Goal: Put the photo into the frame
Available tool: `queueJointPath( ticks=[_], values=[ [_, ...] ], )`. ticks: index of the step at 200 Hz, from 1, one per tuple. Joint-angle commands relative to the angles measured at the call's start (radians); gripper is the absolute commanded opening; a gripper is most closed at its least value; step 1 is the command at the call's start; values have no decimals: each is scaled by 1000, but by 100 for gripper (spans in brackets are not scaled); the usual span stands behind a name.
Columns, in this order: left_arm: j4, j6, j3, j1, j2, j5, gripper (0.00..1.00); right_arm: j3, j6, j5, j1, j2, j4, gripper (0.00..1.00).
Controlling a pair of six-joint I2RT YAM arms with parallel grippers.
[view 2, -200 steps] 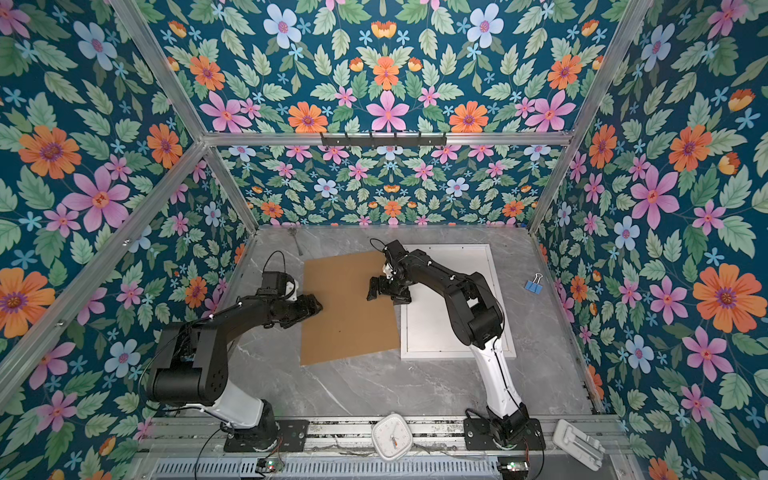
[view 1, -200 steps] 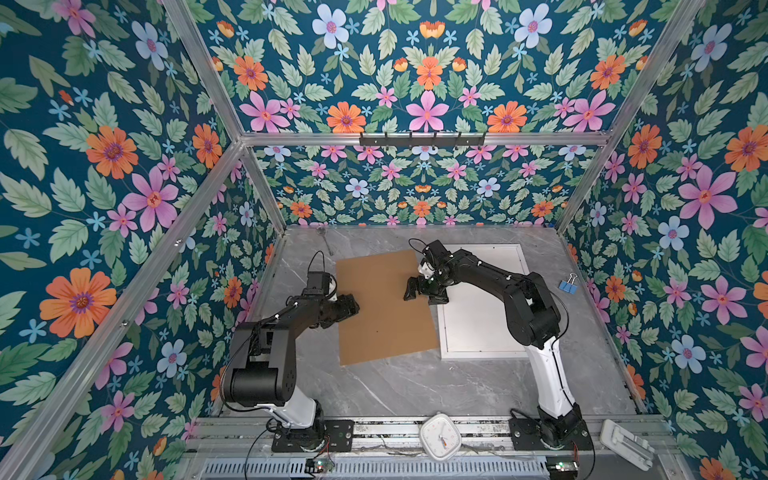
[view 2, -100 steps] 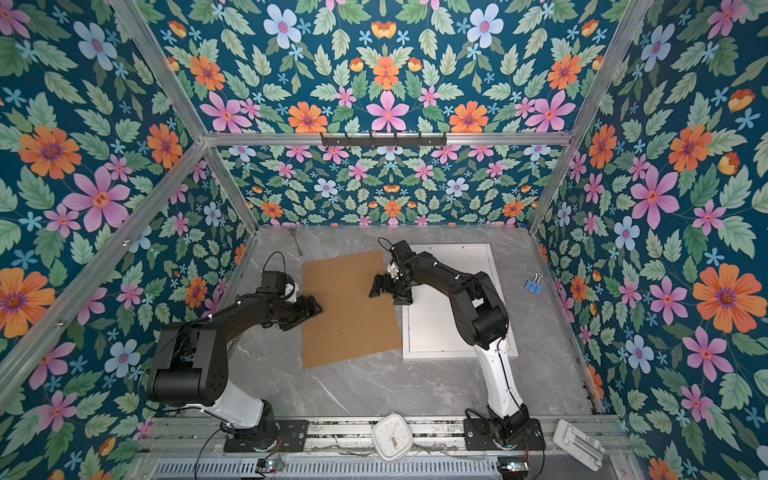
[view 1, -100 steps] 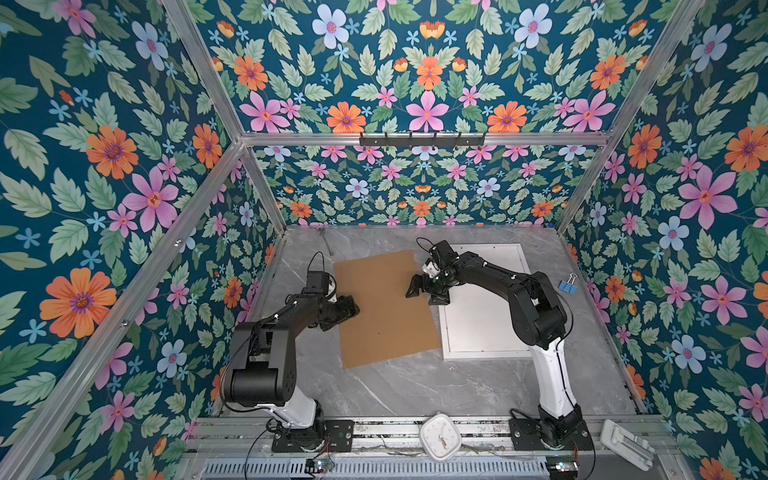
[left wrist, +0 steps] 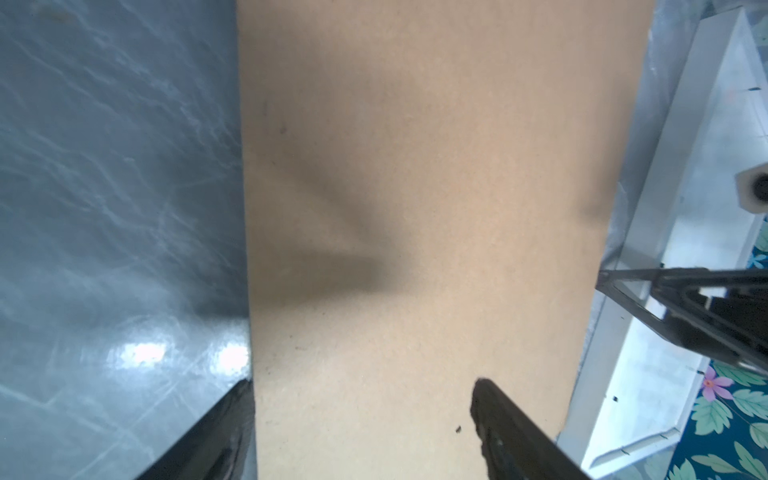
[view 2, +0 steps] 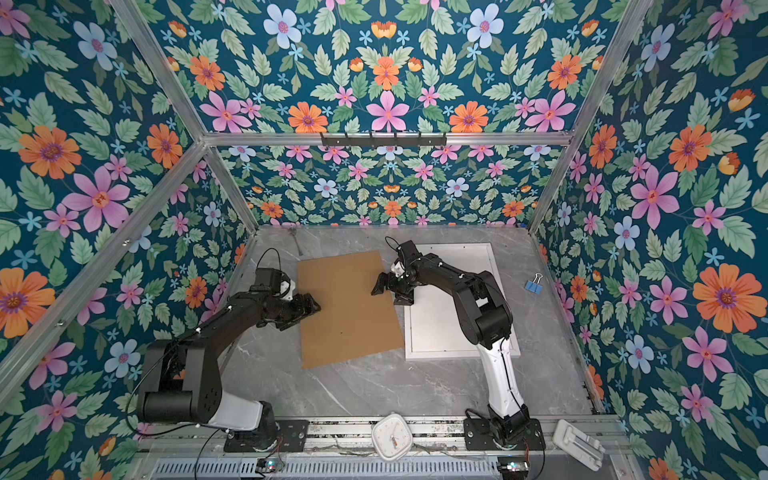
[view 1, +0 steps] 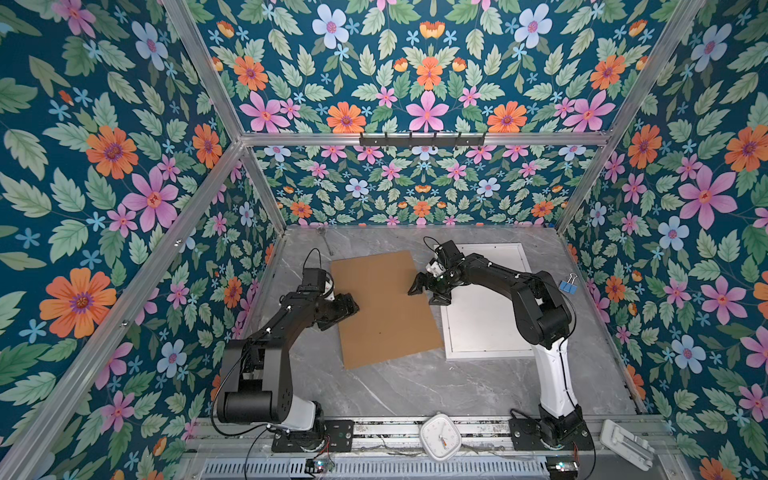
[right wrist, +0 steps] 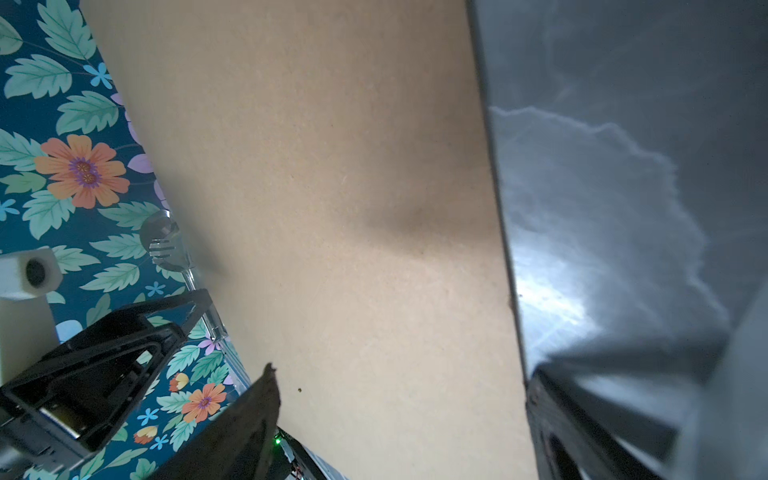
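At centre left in both top views, the left gripper [view 1: 353, 306] is seen with jaws spread wide and nothing held. It is set at the left edge of the flat, brown, rectangular fibreboard panel [view 1: 386, 307]. In the left wrist view one finger [left wrist: 216, 436] is seen over the grey marbled table [view 1: 395, 386], the other over the panel. At the panel's right edge the right gripper [view 1: 424, 293] is likewise spread and empty. This mirrored placing is judged to suit shifting the panel from both sides.

Right of centre the large white rectangular frame [view 1: 488, 354] lies flat, with a white sheet inside. Whether that is the photo's back cannot be told, as no red print is seen.

Counted: two arms, two grippers, one panel, one frame, one blue binder clip [view 1: 566, 285].
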Motion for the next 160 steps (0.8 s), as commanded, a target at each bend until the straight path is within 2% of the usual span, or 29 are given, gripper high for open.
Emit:
queueJointPath(
  ticks=[1, 111, 160],
  values=[
    [-1, -26, 6, -3, -34, 166, 84, -16, 27, 7, -3, 16, -21, 92],
    [-23, -94, 32, -3, -215, 275, 85, -61, 71, -55, -42, 5, 47, 90],
    [18, -143, 39, -3, -236, 337, 85, -72, 77, -69, -47, 11, 69, 90]
  ],
)
